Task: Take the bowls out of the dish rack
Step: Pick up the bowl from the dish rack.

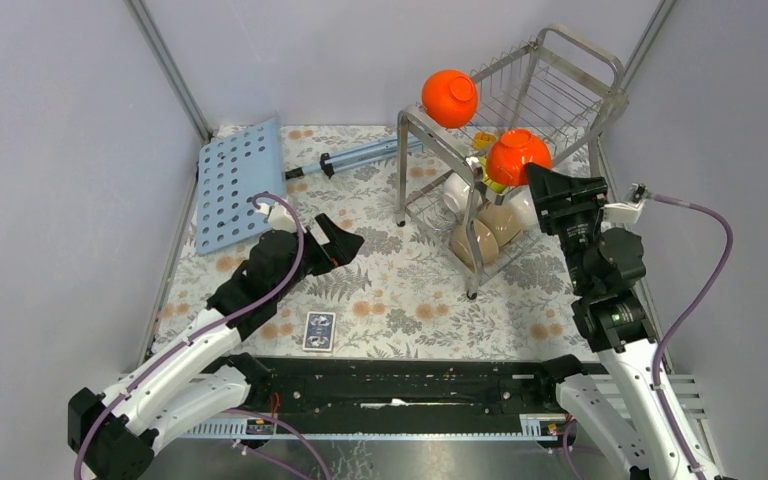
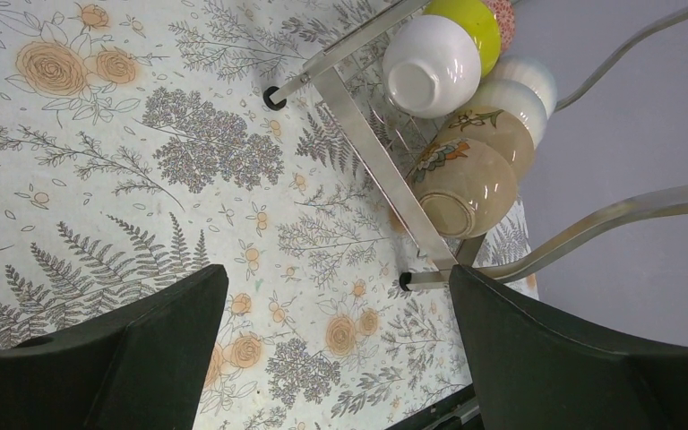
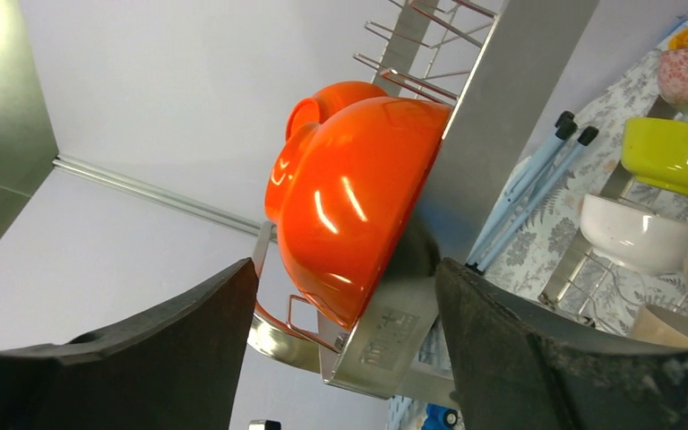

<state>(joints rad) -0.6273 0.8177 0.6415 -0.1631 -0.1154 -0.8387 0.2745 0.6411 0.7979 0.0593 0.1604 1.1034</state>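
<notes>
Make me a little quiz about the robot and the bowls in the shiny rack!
1. True or false: a white bowl sits in the dish rack.
2. Pick one: which arm's gripper is up by an orange bowl? A) left B) right
3. Fill the gap: the flat board with holes is light ____.

Key
1. True.
2. B, the right gripper.
3. Blue.
</notes>
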